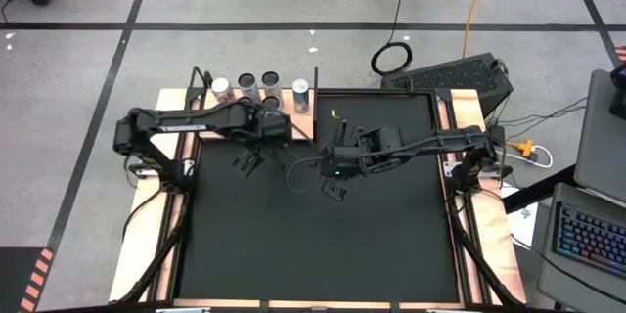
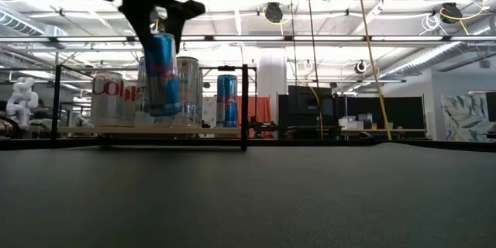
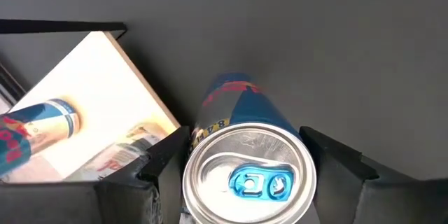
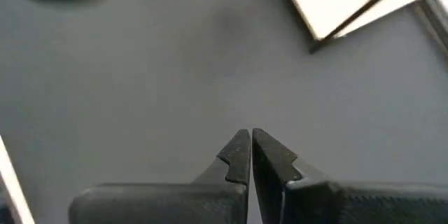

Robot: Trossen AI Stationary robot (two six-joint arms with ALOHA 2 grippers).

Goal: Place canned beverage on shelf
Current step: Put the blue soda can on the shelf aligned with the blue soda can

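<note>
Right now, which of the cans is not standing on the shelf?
The blue and silver can held in the left gripper. It hangs in the air just in front of the shelf, while the other cans stand on the board.

I see two dark arms made of long thin parts with rounded joints. A dark cable loops off the right arm at about 9 o'clock. The right gripper (image 4: 250,155) has two pointed black fingers (image 4: 236,155) on a flat grey block.
</note>
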